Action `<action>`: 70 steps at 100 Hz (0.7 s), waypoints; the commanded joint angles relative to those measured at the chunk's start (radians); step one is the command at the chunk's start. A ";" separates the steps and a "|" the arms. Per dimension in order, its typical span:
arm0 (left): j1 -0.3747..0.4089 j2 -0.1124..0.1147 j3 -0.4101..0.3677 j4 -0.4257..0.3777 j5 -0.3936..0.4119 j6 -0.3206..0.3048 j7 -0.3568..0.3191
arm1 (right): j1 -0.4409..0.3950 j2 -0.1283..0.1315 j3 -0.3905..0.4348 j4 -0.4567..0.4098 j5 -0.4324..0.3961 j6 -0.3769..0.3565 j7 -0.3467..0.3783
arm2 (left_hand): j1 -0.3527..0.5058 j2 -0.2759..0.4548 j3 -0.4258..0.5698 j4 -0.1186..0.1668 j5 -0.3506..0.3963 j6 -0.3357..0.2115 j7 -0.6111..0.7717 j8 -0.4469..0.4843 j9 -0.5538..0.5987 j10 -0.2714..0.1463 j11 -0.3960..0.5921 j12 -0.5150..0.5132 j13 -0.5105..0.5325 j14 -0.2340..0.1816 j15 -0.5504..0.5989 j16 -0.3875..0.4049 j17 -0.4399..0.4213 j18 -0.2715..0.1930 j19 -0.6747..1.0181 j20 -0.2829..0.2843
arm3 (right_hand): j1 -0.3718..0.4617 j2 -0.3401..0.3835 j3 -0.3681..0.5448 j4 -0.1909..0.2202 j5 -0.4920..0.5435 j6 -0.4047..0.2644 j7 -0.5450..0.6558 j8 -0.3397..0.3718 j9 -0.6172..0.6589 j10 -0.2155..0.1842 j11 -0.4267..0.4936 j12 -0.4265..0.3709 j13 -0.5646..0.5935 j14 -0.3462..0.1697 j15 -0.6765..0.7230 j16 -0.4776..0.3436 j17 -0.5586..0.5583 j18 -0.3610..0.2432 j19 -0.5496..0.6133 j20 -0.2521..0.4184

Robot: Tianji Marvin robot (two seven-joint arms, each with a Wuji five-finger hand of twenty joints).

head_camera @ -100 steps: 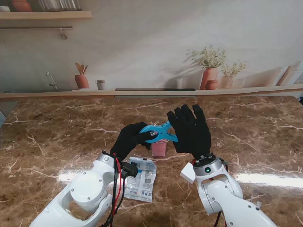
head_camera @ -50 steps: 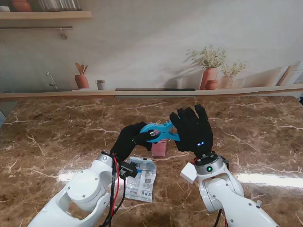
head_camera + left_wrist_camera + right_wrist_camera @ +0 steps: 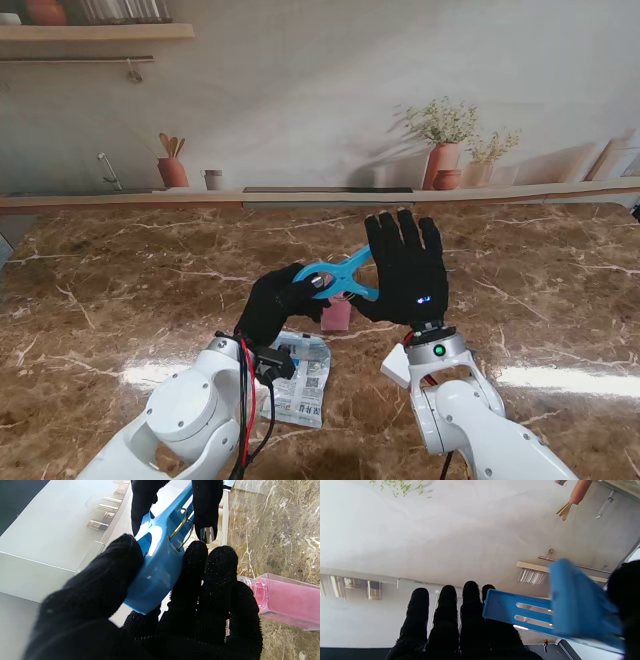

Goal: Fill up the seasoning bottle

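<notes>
Marble table [image 3: 560,290] sitting under everything. Backdrop showing terracotta plant pots [image 3: 441,160], utensil pot [image 3: 172,170], small cup [image 3: 212,179], faucet [image 3: 108,168], wall shelf [image 3: 95,32] hanging upper left.

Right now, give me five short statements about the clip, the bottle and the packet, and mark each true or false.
1. The blue clip is held by both the left hand and the right hand. False: only the left hand holds it.
2. The pink bottle has a cap on. False: the left wrist view shows its neck open.
3. The packet lies flat on the table. True.
4. The clip is red. False: it is blue.
5. The bottle is held by the right hand. False: it stands on the table.
</notes>
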 commanded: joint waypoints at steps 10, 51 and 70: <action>0.015 -0.009 0.000 -0.024 -0.041 -0.003 0.000 | -0.019 0.008 -0.001 -0.018 -0.055 -0.018 0.107 | 0.085 0.096 0.168 -0.004 0.053 -0.186 0.036 0.013 0.108 -0.172 0.078 0.014 0.036 0.011 0.046 0.018 -0.002 -0.011 0.072 0.034 | 0.026 -0.046 0.026 0.051 -0.113 0.028 -0.082 -0.032 -0.173 0.023 -0.070 -0.058 -0.161 -0.019 -0.064 -0.051 -0.077 -0.016 -0.069 0.026; 0.022 -0.002 -0.021 -0.035 -0.059 0.014 -0.027 | 0.014 0.016 -0.020 0.035 -0.141 0.073 0.045 | 0.083 0.100 0.166 0.000 0.053 -0.191 0.039 0.016 0.107 -0.176 0.086 0.016 0.038 0.005 0.050 0.019 -0.003 -0.015 0.071 0.036 | 0.385 -0.248 0.291 -0.015 0.022 -0.069 0.132 0.145 -0.019 -0.057 0.161 0.103 -0.061 -0.046 0.121 -0.018 0.023 -0.034 0.074 0.024; 0.017 0.001 -0.014 -0.030 -0.040 0.010 -0.039 | 0.021 0.020 -0.012 0.045 -0.140 0.046 -0.008 | 0.084 0.103 0.161 0.002 0.051 -0.194 0.036 0.017 0.104 -0.178 0.087 0.018 0.031 0.004 0.046 0.019 -0.009 -0.018 0.066 0.035 | 0.373 -0.297 0.357 -0.053 0.102 -0.212 0.239 0.298 0.090 -0.126 0.202 0.159 0.028 -0.089 0.147 -0.008 0.090 -0.038 0.138 0.020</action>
